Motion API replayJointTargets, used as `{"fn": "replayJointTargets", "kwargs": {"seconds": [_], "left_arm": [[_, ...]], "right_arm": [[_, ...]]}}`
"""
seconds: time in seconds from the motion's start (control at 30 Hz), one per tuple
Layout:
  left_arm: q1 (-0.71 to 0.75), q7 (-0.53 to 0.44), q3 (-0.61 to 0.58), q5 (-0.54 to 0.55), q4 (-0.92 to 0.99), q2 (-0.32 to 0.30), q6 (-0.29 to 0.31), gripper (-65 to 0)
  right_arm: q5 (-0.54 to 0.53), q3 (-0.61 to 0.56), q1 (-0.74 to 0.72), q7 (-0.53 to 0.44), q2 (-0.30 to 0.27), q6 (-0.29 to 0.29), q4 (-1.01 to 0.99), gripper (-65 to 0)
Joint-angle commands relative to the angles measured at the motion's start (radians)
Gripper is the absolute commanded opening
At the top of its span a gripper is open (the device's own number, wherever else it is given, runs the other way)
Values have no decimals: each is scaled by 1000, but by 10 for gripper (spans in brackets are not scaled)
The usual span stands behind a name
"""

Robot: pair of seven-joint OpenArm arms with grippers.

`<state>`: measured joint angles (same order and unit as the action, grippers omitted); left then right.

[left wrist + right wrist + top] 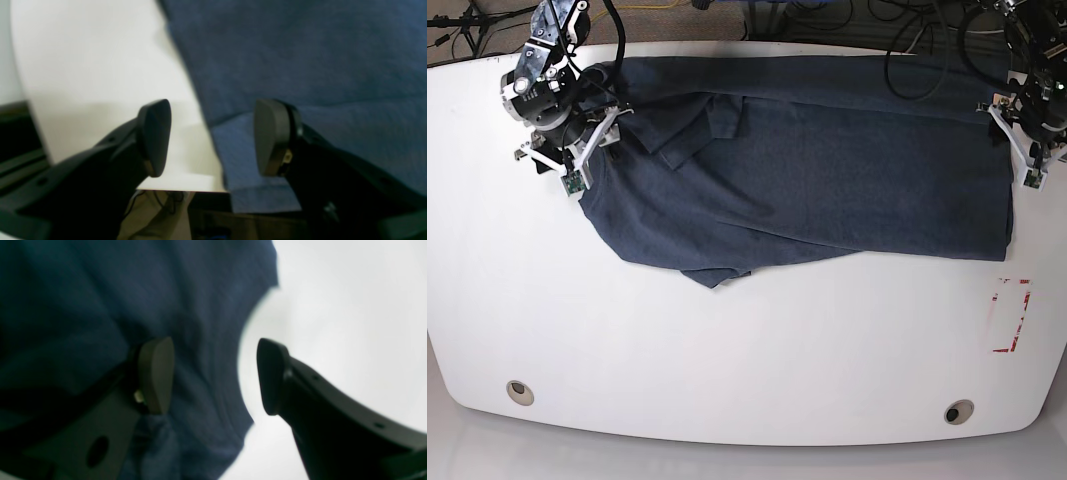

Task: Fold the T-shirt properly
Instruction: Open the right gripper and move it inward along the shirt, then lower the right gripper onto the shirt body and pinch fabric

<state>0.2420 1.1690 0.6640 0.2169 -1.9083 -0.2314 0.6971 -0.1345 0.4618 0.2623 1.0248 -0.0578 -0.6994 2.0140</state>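
The dark navy T-shirt lies flat across the far half of the white table, doubled over lengthwise, with a sleeve tip pointing toward the front. At the shirt's left end, my right gripper is open. In its wrist view, the right gripper has one finger over the T-shirt and the other over bare table. At the shirt's right end, my left gripper is also open. The left gripper straddles the edge of the T-shirt and pinches nothing.
A red rectangular marking sits on the table at the right. Two round holes lie near the front edge. Cables run beyond the far edge. The table's edge shows just below the left gripper.
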Motion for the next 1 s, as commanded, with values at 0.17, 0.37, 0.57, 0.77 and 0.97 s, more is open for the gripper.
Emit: {"fn": "replayJointTargets", "kwargs": {"seconds": [0.17, 0.37, 0.57, 0.77, 0.97], "left_arm": [[-77, 13, 0, 5, -18, -16, 1, -283], [-83, 13, -3, 5, -17, -16, 1, -283], [-83, 10, -3, 5, -13, -16, 1, -283], [-76, 10, -3, 5, -13, -16, 1, -283], [-74, 10, -2, 5, -13, -16, 1, -283]], "right_arm": [[-233, -4, -48, 124, 48, 1, 11, -277], [-184, -114, -51, 108, 62, 1, -55, -277], [-55, -255, -54, 9, 63, 1, -104, -279], [46, -294, -57, -85, 65, 1, -167, -279], [65, -292, -62, -117, 60, 1, -213, -279]]}}
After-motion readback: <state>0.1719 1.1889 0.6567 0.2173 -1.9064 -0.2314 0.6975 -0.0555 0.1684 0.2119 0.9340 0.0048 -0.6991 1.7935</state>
